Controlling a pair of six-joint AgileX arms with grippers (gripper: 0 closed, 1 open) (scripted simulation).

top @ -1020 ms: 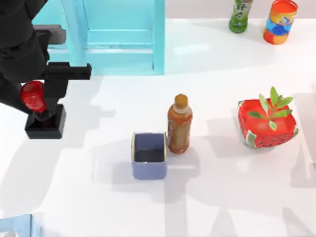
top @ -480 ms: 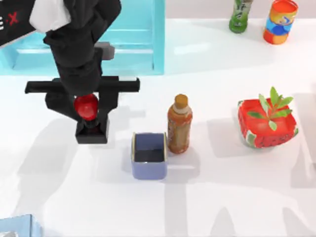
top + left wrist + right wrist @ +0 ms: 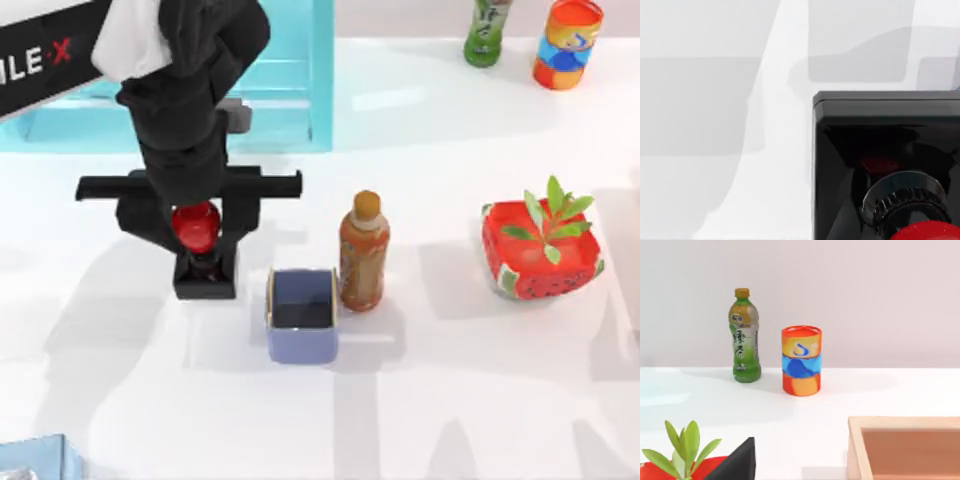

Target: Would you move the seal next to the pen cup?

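Since a second ago, left tool [image 3: 198, 232] is carrying the seal [image 3: 200, 250] rightward, pinching its knob, now just beside the pen cup [image 3: 301, 315]. Left wrist view: seal's base [image 3: 885, 150] is hanging above the surface [image 3: 715, 125]. Next: lowering, releasing.

An amber bottle [image 3: 363, 252] with an orange cap was seen upright on the white surface [image 3: 450, 400]. A red watermelon-patterned plant pot [image 3: 541, 256] stood to its right. A green tea bottle [image 3: 487, 30] and an orange-and-blue can [image 3: 567, 42] were placed at the far edge, near a light-blue shelf unit [image 3: 250, 80]. A tan wooden box [image 3: 905, 447] was seen close by.
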